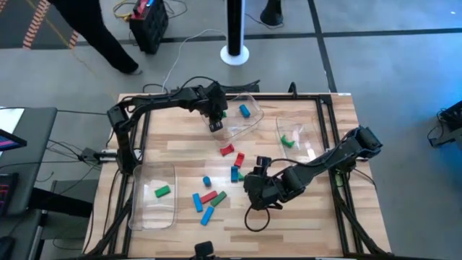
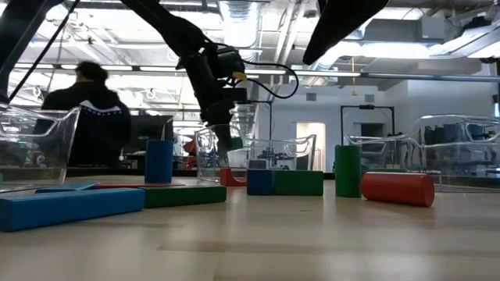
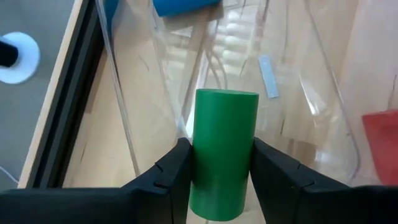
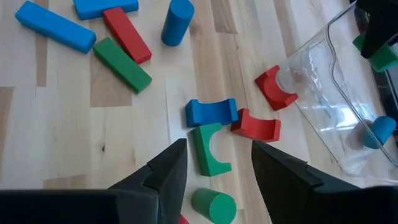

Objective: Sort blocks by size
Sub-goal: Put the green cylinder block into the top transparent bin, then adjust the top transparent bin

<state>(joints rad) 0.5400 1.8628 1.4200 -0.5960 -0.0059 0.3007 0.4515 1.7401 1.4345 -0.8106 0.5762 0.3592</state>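
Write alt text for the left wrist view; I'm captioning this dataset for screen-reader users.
The left gripper has a green cylinder block upright between its two dark fingers, over a clear plastic tray on the wooden table. A blue block lies deeper in the tray, and a red block's edge shows outside it.

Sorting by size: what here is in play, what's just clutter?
In play: green cylinder between left gripper fingers over a clear tray; loose blocks mid-table; right gripper open above them.
Clutter: cables, white pole base, person behind the table.
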